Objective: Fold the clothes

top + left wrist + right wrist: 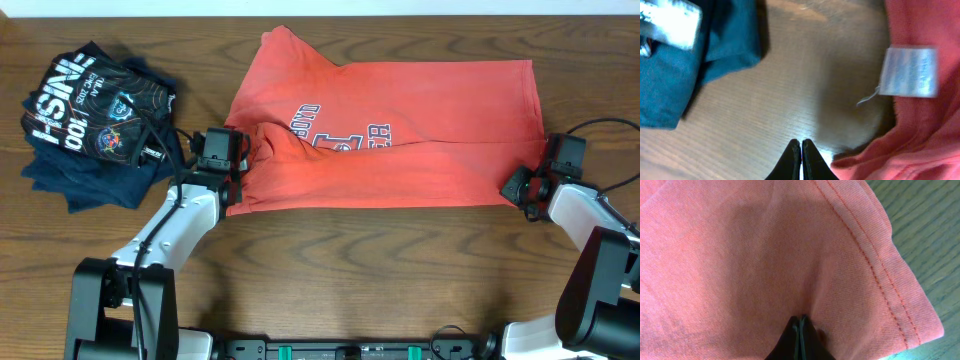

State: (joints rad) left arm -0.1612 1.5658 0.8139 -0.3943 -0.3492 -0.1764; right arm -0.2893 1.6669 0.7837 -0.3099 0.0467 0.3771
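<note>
Two grippers show fingers pressed together: the right gripper (800,324) pinches the T-shirt (420,100) by a hemmed corner; the left gripper (801,151) sits at the opposite edge, its hold on cloth unclear. That T-shirt lies spread on the table (350,260) beside dark shirts (95,120).

One red-orange T-shirt (400,130); one white tag (908,71); one heap of dark shirts (95,120), number within unclear; two grippers, left gripper (801,145) and right gripper (801,320); one table (400,270).

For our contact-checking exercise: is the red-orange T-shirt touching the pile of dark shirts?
Apart. The left wrist view shows bare wooden table between the red-orange T-shirt and the dark shirts; the overhead view shows the same gap.
</note>
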